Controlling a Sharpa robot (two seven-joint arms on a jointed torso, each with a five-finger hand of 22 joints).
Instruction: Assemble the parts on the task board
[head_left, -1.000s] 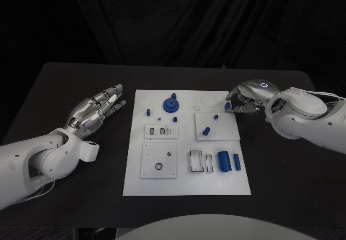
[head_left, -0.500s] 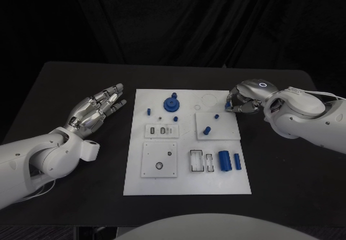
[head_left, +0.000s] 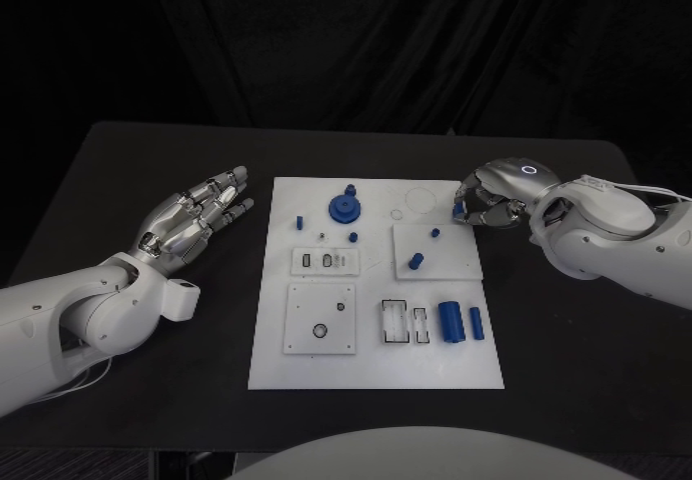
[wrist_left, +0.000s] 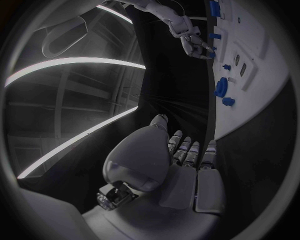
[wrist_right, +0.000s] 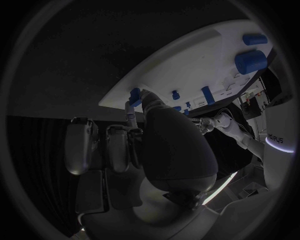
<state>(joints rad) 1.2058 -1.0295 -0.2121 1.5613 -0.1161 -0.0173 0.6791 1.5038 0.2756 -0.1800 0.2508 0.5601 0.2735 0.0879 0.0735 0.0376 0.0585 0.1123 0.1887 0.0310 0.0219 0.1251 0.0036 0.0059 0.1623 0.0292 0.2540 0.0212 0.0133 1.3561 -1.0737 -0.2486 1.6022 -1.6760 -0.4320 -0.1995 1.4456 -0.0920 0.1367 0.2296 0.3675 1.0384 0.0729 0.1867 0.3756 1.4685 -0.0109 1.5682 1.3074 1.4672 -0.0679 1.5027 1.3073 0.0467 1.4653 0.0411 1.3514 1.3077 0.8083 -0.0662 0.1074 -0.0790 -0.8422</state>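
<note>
Blue parts scattered over the white task board (head_left: 372, 350)

A round blue knob (head_left: 343, 207) stood near the board's far edge; two blue cylinders (head_left: 449, 322) lay side by side toward its near right corner.

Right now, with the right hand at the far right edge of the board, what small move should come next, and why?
Probably lift the right hand slightly. Its fingers appear to pinch a small blue part at the task board edge, though the grip is partly hidden. Raising it clears the board before carrying. The left hand rests open beside the board.
</note>
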